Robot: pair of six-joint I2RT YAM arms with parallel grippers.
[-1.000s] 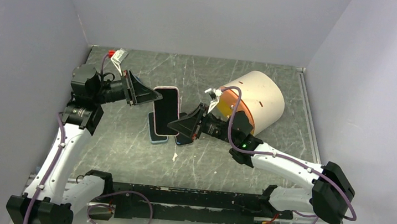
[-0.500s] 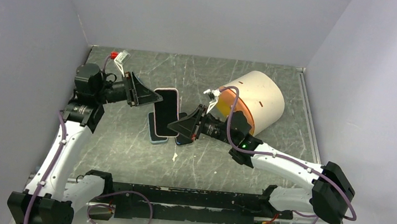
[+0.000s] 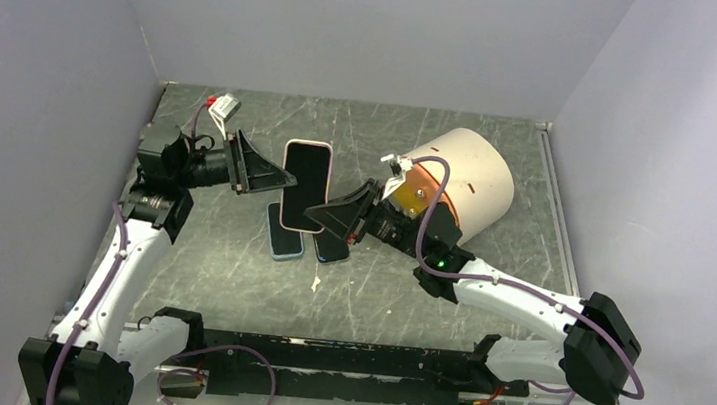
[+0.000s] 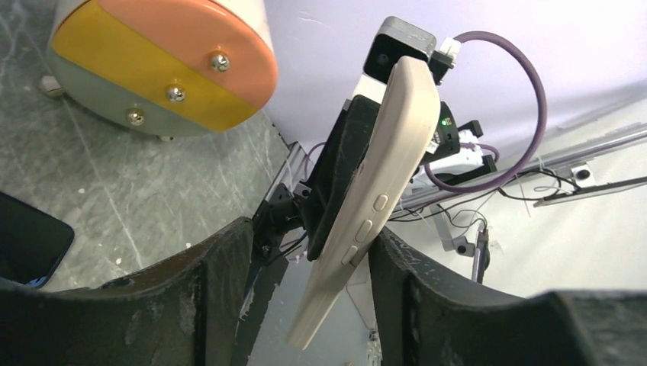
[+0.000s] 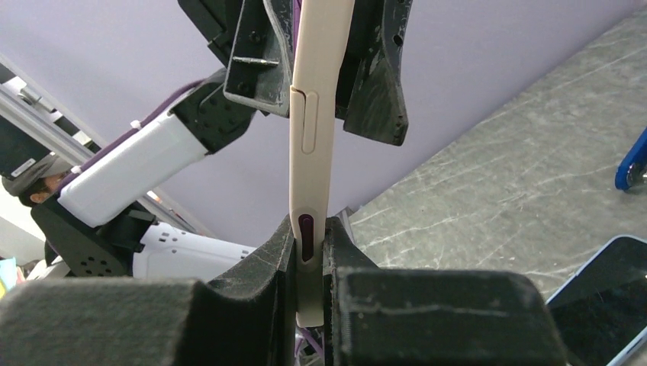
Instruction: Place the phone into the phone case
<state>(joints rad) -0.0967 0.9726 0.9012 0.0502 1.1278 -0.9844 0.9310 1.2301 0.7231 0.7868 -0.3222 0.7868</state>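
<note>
The phone case (image 4: 389, 152), with the phone (image 3: 305, 173) showing dark inside it, hangs upright. Its lower edge is clenched in the right claw (image 5: 309, 252) and its top sits between the parted, released jaws of the left claw (image 3: 283, 182). I couldn't back the left one straight off without brushing it; a second ago that claw gripped the case, which was tilted lower.

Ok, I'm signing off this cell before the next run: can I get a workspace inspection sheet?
Surface: grey scratched tabletop.
Job's things: phone showing inside cream case, held off the table.
Clutter: two other phones lying flat; cylinder on its side; white scrap.
Grippers: right gripper shut on case edge; left gripper open around it.
Cables: purple cables along both arms.
Surroundings: plain lavender walls.
</note>
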